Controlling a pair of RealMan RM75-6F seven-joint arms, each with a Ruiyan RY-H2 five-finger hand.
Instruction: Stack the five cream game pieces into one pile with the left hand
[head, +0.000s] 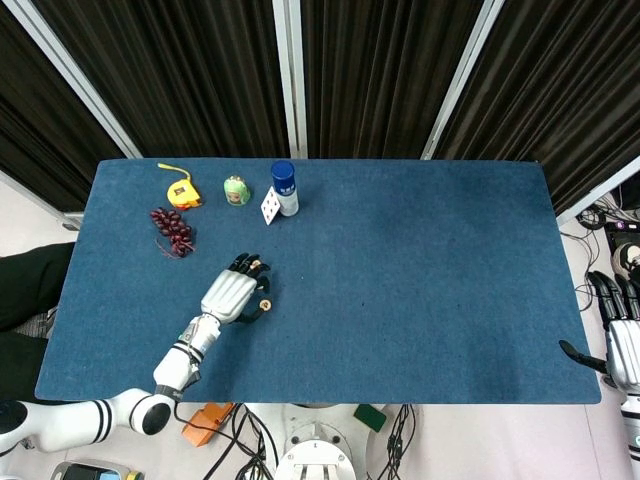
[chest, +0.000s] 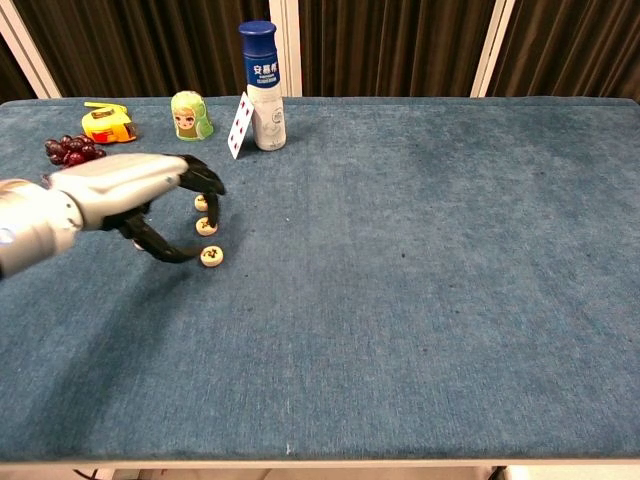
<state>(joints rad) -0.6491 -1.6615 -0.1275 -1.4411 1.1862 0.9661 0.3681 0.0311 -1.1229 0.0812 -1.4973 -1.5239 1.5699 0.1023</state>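
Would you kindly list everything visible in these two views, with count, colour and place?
game pieces: three show, cream, in a row at the left hand's fingertips; any others are hidden behind the hand
bottle: one, white with blue cap, far left-centre
playing card: one, white with red pips, leaning on the bottle
figurine: one, green, left of the card
tape measure: one, yellow, far left
grapes: one bunch, dark red, in front of the tape measure
table: one, blue cloth
curtains: black, behind the table
left hand: silver with black fingers, open above the pieces
right hand: silver and black, off the table's right edge
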